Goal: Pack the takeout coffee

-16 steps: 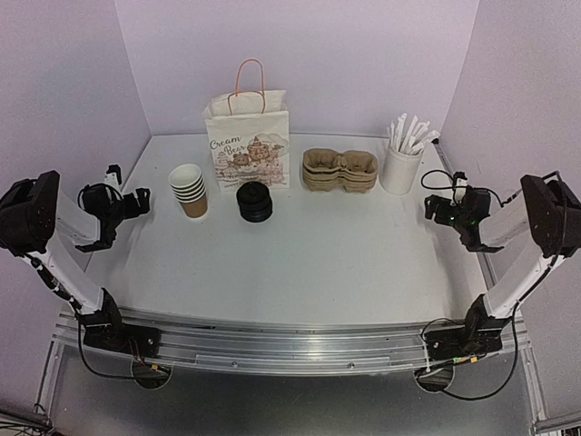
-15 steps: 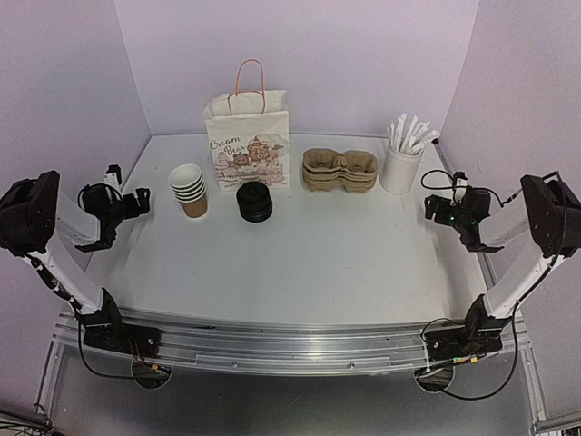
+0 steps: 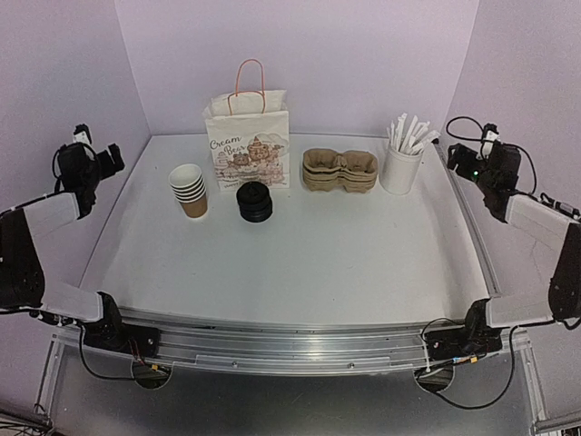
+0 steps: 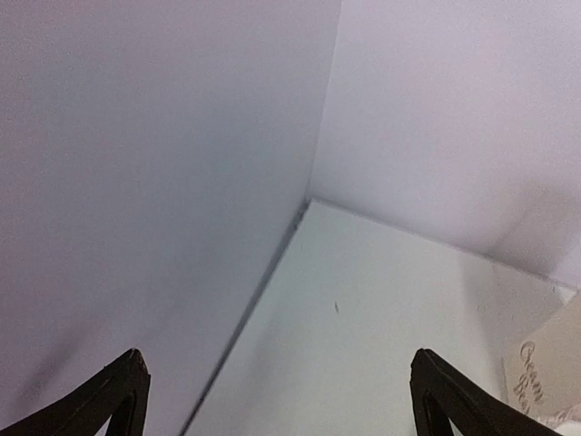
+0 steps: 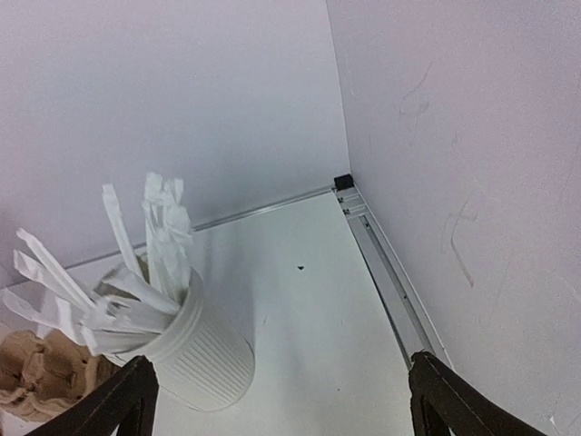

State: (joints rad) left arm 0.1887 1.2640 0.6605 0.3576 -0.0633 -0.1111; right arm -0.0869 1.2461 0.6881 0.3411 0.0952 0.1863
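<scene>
Kraft-paper cups [image 3: 188, 189] stand stacked, lidless, at ten o'clock on the counter [image 3: 300, 263], black lids [image 3: 254, 202] beside; no lidded coffee visible. Judged light, crushable: grasp mid-wall. Left gripper [image 4: 277, 363] and right gripper [image 5: 281, 363] gape, empty.

The desk [image 3: 300, 263] lies open across its near half. Along the back stand cup stack [image 3: 189, 191], paper bag [image 3: 247, 141], lid stack [image 3: 254, 203], carriers [image 3: 339, 171] and straw cup [image 3: 400, 171], the last near the right tool [image 5: 280, 395].
</scene>
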